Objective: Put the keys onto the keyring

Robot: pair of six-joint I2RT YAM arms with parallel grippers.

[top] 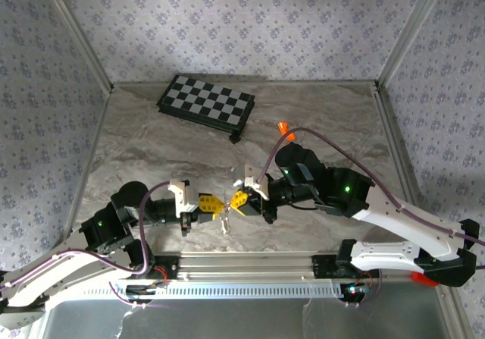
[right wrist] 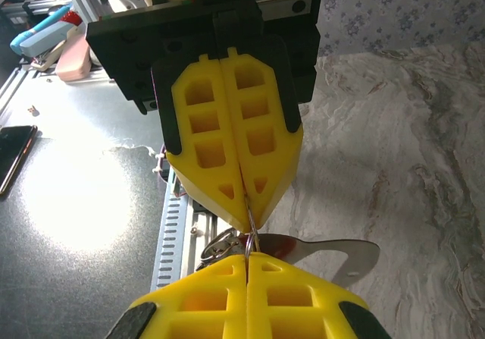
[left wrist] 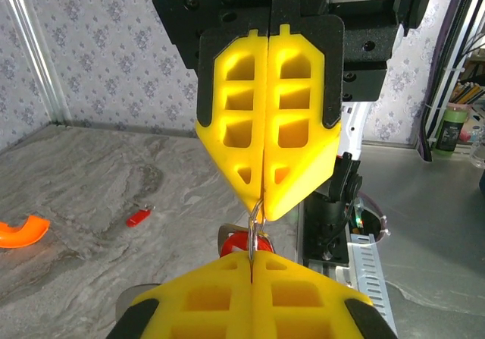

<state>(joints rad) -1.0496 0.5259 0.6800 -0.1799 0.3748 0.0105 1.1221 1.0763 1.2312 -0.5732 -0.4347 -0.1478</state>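
Note:
The silver keyring (left wrist: 258, 216) hangs in the air between both grippers, and each pinches one side of it. My left gripper (left wrist: 251, 257) is shut on the ring from the left, and its tips also show from above (top: 214, 205). My right gripper (right wrist: 248, 257) is shut on the ring (right wrist: 250, 236) from the right (top: 237, 200). A red key (left wrist: 244, 243) hangs just under the ring beside a silver metal tag (right wrist: 345, 254) and short chain (right wrist: 218, 246). Whether that key is threaded on the ring I cannot tell. A second red key (left wrist: 139, 217) lies loose on the marble table (top: 151, 149).
A black-and-white chequered board (top: 206, 102) lies at the back of the table. A bright orange piece (top: 284, 129) lies right of the board, seen again in the left wrist view (left wrist: 23, 231). The metal rail (top: 250, 267) of the arm bases runs just below the grippers.

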